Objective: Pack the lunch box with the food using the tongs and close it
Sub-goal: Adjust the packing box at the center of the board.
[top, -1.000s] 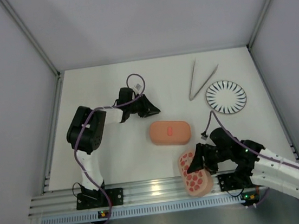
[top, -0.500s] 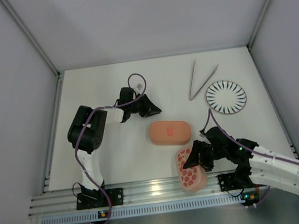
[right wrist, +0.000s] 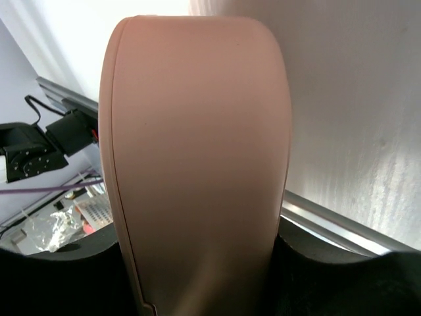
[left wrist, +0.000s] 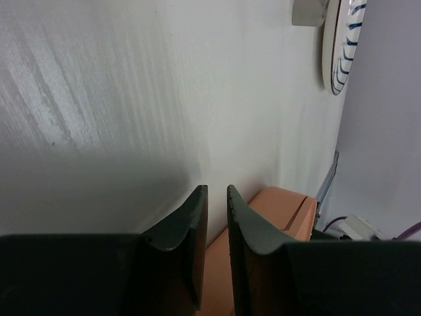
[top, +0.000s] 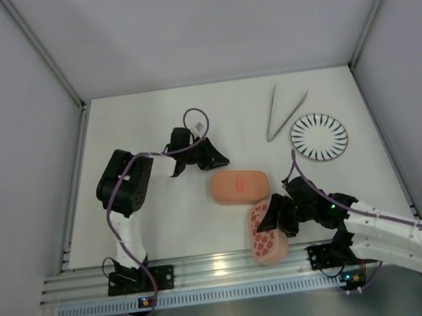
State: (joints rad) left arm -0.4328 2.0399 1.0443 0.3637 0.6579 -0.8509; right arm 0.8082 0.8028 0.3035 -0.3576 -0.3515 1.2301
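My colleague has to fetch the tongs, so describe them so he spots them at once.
Look at the far right part of the white table. Beside the round striped plate, on its left, lie the tongs. Unlike the plate, they are thin silvery metal, two long arms joined in a narrow V.

Dark jaws are nearly together, just a thin gap with nothing in it, low at the table right beside the salmon lunch box (left wrist: pixel 279 209). Well beyond the lunch box there's a striped plate (left wrist: pixel 337 46) on the white surface (left wrist: pixel 131 85).
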